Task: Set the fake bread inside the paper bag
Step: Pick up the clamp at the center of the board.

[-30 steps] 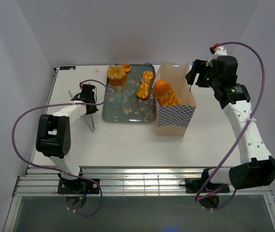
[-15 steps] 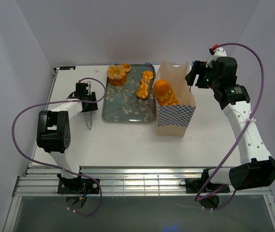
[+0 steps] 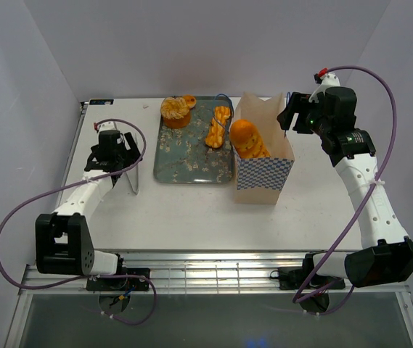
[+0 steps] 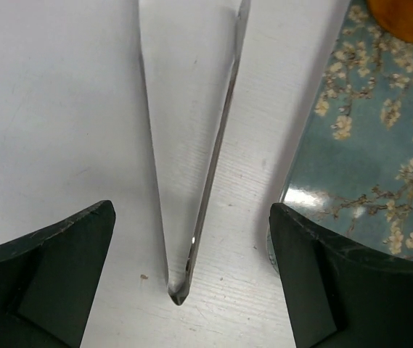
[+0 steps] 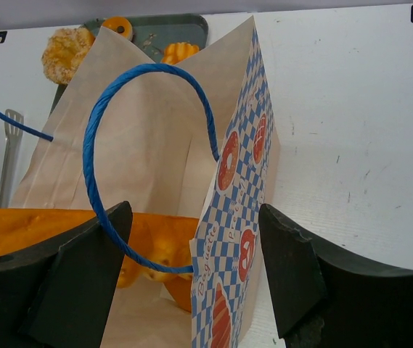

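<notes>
Left gripper [image 4: 191, 214] is released, fingers wide apart, low over the worktop [image 3: 191, 217] toward its left edge. Metal tongs [image 4: 215, 145] lie flat on the worktop between the fingers, no contact visible, joined end nearest the wrist camera, just beside the tray's [image 3: 188, 163] left edge.

Right gripper [image 5: 191, 217] is also released, fingers spread, up at the bag's [image 3: 264, 170] far right top corner. The bag's checkered side and blue cord handle [image 5: 93, 145] sit between the fingers; the cord may touch the left finger, hard to tell.

The bag stands upright and open near the worktop's far edge, just beside the tray's right edge. The baguette [image 3: 248, 141] is inside it, top end poking out.

Cupcake [image 3: 176, 112] and donut [image 3: 189, 101] are at the tray's far edge, the twisted stick [image 3: 218, 127] along its right side.
</notes>
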